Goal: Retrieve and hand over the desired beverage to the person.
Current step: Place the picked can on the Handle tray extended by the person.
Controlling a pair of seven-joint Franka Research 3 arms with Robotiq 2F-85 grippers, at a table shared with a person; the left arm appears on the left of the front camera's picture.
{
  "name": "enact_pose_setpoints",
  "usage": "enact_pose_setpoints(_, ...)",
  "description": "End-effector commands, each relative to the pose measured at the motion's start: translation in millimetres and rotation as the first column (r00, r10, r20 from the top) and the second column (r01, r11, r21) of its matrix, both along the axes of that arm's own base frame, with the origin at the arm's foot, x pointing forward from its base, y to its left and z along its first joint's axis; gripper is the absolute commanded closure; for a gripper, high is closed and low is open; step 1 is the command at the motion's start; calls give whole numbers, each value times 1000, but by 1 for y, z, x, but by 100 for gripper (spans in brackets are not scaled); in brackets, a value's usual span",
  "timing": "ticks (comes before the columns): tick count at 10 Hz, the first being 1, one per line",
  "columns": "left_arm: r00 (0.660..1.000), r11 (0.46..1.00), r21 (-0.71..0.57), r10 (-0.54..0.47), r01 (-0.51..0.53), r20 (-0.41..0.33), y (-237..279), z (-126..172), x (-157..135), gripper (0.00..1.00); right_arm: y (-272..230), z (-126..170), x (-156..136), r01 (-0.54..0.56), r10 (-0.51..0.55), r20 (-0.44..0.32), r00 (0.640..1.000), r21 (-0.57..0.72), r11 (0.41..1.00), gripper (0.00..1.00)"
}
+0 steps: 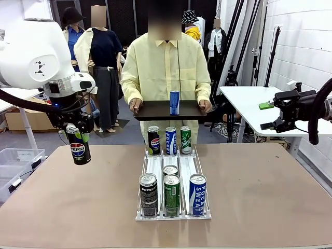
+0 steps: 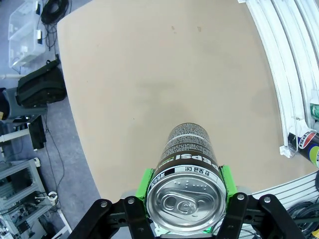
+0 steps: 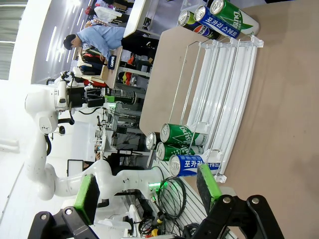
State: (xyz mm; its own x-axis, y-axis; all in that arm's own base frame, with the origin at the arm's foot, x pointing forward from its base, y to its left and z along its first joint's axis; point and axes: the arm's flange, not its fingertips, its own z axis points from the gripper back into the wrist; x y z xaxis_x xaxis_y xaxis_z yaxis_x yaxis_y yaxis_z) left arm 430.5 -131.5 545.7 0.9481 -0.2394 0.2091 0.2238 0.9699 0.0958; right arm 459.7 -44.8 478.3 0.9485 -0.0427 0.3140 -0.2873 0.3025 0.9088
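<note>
With the black Pepsi can (image 1: 79, 147) already lifted off the surface (image 1: 62, 207), seems the retrieval step is done and the carry to the person (image 1: 165, 67) is in hand. Left jaws (image 1: 78, 130) clamped on that can near its top, green pads (image 2: 145, 183) pressing either side in the left wrist view, can (image 2: 186, 184) hanging upright above bare tabletop, at about nine o'clock from the clear can rack (image 1: 173, 179).

In the middle: rack loaded with a Pepsi can (image 1: 148, 194), two green cans (image 1: 171, 194) and a Pocari Sweat can (image 1: 197, 194) at its near end, three more cans at the far end. At twelve o'clock beyond it, person holding a dark tray (image 1: 155, 110) in both hands with one blue can (image 1: 175, 102) standing on it.

At three o'clock, right jaws (image 3: 149, 194) spread wide and empty, parked well off to the side.

Next move likely calls for a swing toward one o'clock, over the rack's far cans without clipping them, then setting the can upright on a bare part of the tray beside the blue one before letting go.
</note>
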Motion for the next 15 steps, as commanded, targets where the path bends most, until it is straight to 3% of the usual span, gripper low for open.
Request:
enact_pose_setpoints(1, 1000, 1000, 11, 15, -15, 11, 1, 5, -1, 97, 1, 0, -1, -2, 2, 1, 1000, 5, 1000, 0)
enact_pose_setpoints(15, 1000, 1000, 11, 15, -15, 11, 1, 5, -1, 97, 1, 0, -1, -2, 2, 1, 1000, 5, 1000, 0)
